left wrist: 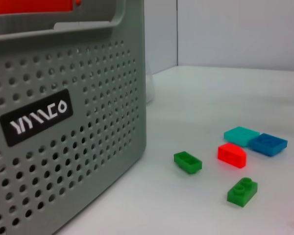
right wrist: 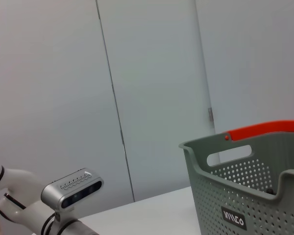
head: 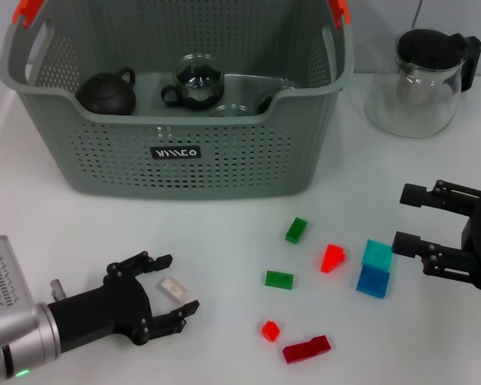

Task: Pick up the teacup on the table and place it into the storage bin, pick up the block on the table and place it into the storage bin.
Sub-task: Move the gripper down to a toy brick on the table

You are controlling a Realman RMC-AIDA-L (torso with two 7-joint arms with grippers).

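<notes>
Head view shows the left end effector (head: 167, 290) low over the table (head: 224, 233), its fingers spread wide to either side of a small whitish block (head: 172, 286) lying flat on the surface; nothing is gripped yet. My reading is that the block step is in hand and the grasp is about to be made: the next move calls for closing the fingers squarely on that block, lifting it, and carrying it up and over the near wall of the storage bin (head: 176, 156), which stands well apart from it at the back of the table. Inside the bin sit a dark teapot (head: 107, 92) and a dark glass cup (head: 194, 81), so the teacup part looks done, though I cannot be sure which piece is the teacup. The right end effector (head: 413, 220) hangs at the right edge, fingers apart and holding nothing, just beside a side-by-side pair of blue blocks (head: 374, 269). Green blocks (head: 296, 230), red blocks (head: 333, 258) and a dark red one (head: 306, 350) lie scattered between the two arms. A glass jug with a black lid (head: 421, 80) stands right of the bin. The table is plain white and matte; behind it are pale grey wall panels (right wrist: 152, 88).
</notes>
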